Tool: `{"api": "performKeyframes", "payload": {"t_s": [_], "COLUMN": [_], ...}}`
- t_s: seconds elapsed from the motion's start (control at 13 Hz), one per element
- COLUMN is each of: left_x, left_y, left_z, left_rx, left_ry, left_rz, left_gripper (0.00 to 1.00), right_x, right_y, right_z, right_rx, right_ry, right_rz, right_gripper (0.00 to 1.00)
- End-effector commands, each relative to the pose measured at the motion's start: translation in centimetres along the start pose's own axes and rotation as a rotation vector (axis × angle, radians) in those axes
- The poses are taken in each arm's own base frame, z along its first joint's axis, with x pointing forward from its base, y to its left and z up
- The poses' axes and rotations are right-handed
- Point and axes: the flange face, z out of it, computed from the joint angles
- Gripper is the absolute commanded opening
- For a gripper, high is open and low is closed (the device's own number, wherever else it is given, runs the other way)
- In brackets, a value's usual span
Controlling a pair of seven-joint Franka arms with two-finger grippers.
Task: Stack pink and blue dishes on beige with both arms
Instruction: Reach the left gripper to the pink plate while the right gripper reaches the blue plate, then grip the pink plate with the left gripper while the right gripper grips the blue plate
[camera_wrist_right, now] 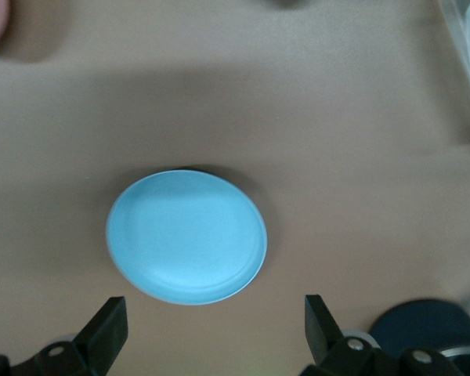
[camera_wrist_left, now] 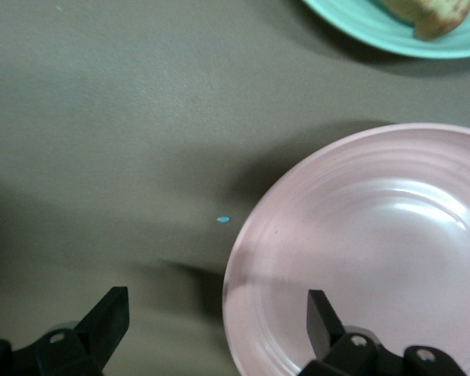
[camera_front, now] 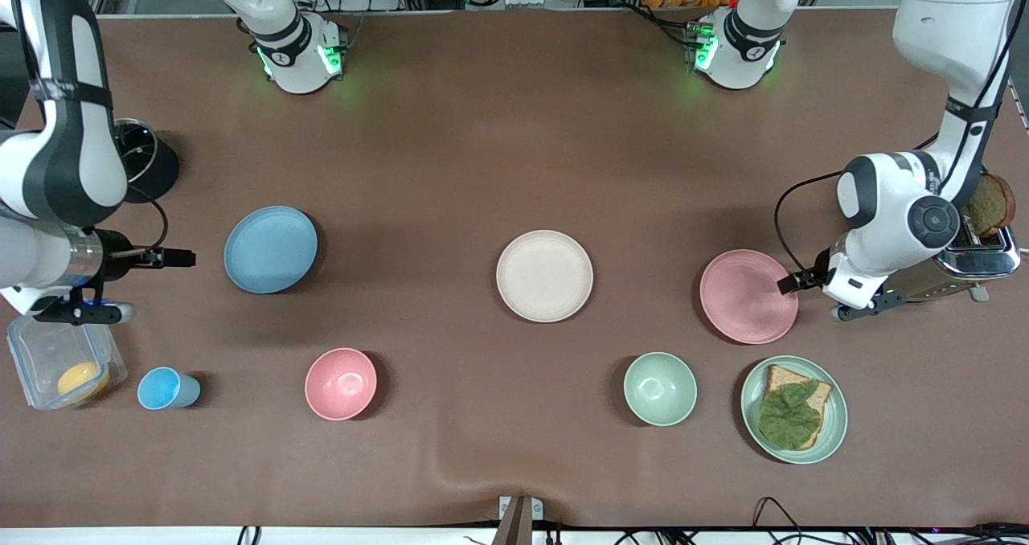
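The light blue plate (camera_front: 270, 249) lies toward the right arm's end of the table. The pale pink plate (camera_front: 748, 296) lies toward the left arm's end, and the beige plate (camera_front: 544, 276) sits bare between them. My left gripper (camera_front: 792, 282) is open at the pink plate's edge. In the left wrist view the left gripper (camera_wrist_left: 218, 321) straddles the rim of the pink plate (camera_wrist_left: 376, 251), one finger over the plate and one over the cloth. My right gripper (camera_front: 186, 258) is open, apart from the blue plate. In the right wrist view the blue plate (camera_wrist_right: 186, 236) lies just clear of the right gripper (camera_wrist_right: 215, 325).
Nearer the camera stand a blue cup (camera_front: 165, 389), a pink bowl (camera_front: 341, 383), a green bowl (camera_front: 660, 388) and a green plate (camera_front: 836, 428) with bread and lettuce. A toaster (camera_front: 977, 252) stands by the left arm. A clear container (camera_front: 28, 352) sits under the right arm.
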Motion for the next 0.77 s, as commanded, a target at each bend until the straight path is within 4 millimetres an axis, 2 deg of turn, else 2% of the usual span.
{"api": "performKeyframes", "payload": {"t_s": [0.0, 0.15, 0.31, 0.54, 0.69], "left_x": [-0.1, -0.1, -0.2, -0.2, 0.0], "left_y": [-0.1, -0.1, -0.1, 0.2, 0.1], "left_z": [0.9, 1.4, 1.8, 1.8, 1.6], "left_rx": [-0.007, -0.008, -0.011, -0.018, -0.02], "left_ry": [0.0, -0.004, -0.009, -0.011, -0.006], "left_rz": [-0.022, -0.023, -0.029, -0.035, -0.038], "left_gripper": [1.0, 0.86, 0.69, 0.35, 0.08], "right_x": [-1.2, -1.5, -2.1, -1.9, -1.4], "right_y": [3.1, 4.3, 4.4, 4.1, 4.2], "right_z": [3.9, 7.6, 11.4, 15.7, 17.3], "right_rx": [0.053, 0.052, 0.047, 0.037, 0.034], "right_ry": [0.032, 0.053, 0.077, 0.08, 0.077], "right_rz": [-0.082, -0.118, -0.156, -0.221, -0.256], "right_gripper": [1.0, 1.0, 1.0, 1.0, 1.0]}}
